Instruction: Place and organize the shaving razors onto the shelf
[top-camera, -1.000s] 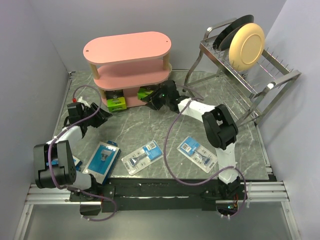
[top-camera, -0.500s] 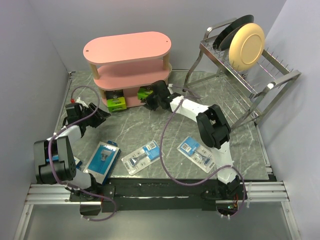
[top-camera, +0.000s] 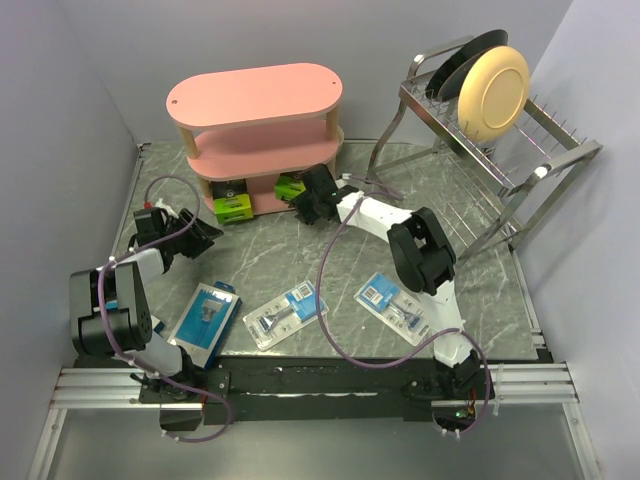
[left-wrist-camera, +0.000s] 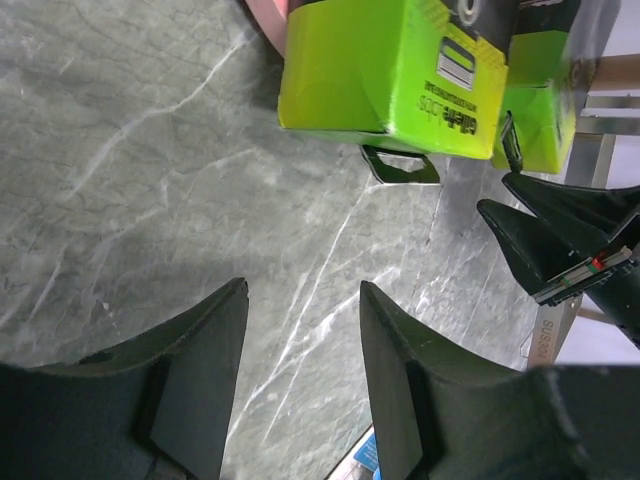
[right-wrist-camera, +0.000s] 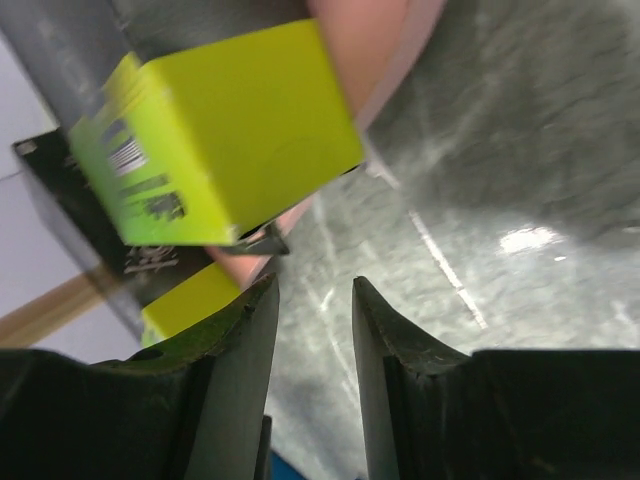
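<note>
Top external view shows my left hand (top-camera: 200, 233) low over the table (top-camera: 270, 255), fingers spread and empty, facing the first lime-ended box (top-camera: 232, 206) at the bottom tier of the pink shelf (top-camera: 255, 95). My right hand (top-camera: 308, 203) is unclenched too (nothing between its fingers), just beside the second lime-ended box (top-camera: 289, 185) on that tier. A blue-carded pack (top-camera: 205, 318), a clear blister pack (top-camera: 287, 312) and another blister pack (top-camera: 395, 303) lie flat near my bases.
</note>
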